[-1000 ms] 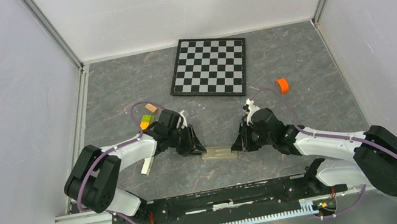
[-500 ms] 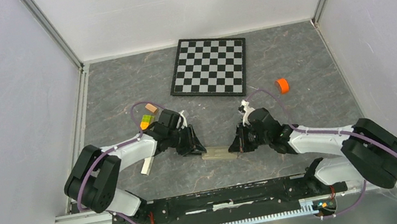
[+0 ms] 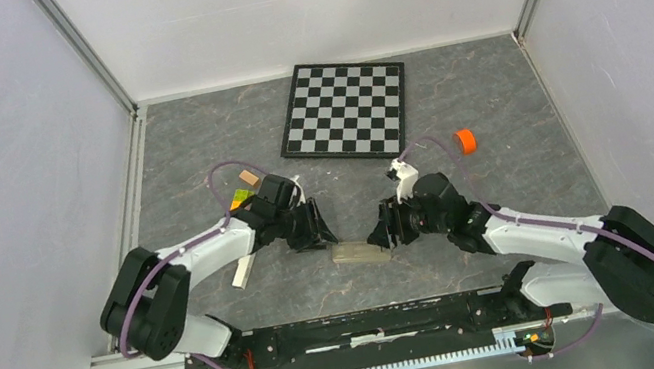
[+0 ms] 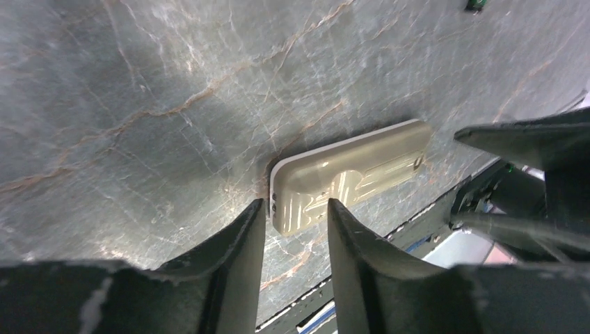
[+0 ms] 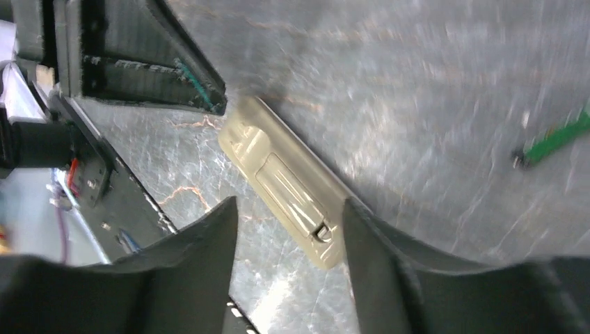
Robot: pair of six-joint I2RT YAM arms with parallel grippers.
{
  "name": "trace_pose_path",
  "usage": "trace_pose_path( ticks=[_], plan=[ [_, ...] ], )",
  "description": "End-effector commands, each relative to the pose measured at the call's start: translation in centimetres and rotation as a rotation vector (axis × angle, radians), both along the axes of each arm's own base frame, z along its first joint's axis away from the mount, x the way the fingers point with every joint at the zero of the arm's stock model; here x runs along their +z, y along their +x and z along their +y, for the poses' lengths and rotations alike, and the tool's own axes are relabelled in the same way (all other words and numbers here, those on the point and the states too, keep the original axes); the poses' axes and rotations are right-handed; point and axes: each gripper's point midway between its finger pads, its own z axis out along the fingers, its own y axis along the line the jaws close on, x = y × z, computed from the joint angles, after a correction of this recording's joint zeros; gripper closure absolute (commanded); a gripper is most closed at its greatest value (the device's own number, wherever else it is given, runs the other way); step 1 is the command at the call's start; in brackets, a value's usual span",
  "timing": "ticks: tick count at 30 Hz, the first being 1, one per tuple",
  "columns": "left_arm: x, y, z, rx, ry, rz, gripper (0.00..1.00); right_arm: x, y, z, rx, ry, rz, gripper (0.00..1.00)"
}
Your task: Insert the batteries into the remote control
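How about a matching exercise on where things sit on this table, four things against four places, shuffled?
Things:
1 remote control
2 chessboard
3 orange cap
4 cream block

Places:
A beside the left arm
B far middle of the table
C between left gripper and right gripper
D just right of the chessboard

Pairs: 1-C, 2-B, 3-D, 4-A

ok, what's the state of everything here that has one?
remote control: flat on the table, back up
battery cover: looks shut
left hand: open, empty, at one end of the remote control
right hand: open, empty, over the other end
battery: loose on the table, outside the remote control; blurred
orange cap: on the table, apart from both hands
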Motion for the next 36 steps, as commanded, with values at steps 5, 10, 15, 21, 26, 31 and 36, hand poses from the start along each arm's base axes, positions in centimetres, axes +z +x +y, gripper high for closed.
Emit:
trace_pose_path(
  ticks=[5,10,15,21,26,31,36],
  plan=[
    [6.5,5.9,4.0,0.14,0.11,-0.277,0.37,6.1,2.3,3.7,0.428,-0.17,-0.529,0.03],
    [9.4,7.7,8.7,0.304,0.137,-0.325,0.17,3.3,1.7,4.2,0.578,-0.354,-0.567,0.02],
    [11.4,8.0,10.5,0.407,0.093,-0.35,0.04,0.7,1.0,4.7,0.665,-0.497,-0.565,0.02],
    [12.1,7.9,12.7,0.468,0.115,-0.361,0.0,-1.6,0.8,5.1,0.694,-0.597,-0.539,0.1],
    [12.3,7.8,13.6,0.484,0.122,-0.37,0.0,-2.5,1.7,4.5,0.625,-0.65,-0.506,0.35],
    [12.8,7.5,12.8,0.446,0.07,-0.354,0.0,-1.9,3.0,4.2,0.509,-0.671,-0.511,0.64],
    [12.6,7.3,12.7,0.432,0.067,-0.344,0.0,0.9,4.6,3.8,0.341,-0.623,-0.557,0.68]
  ],
)
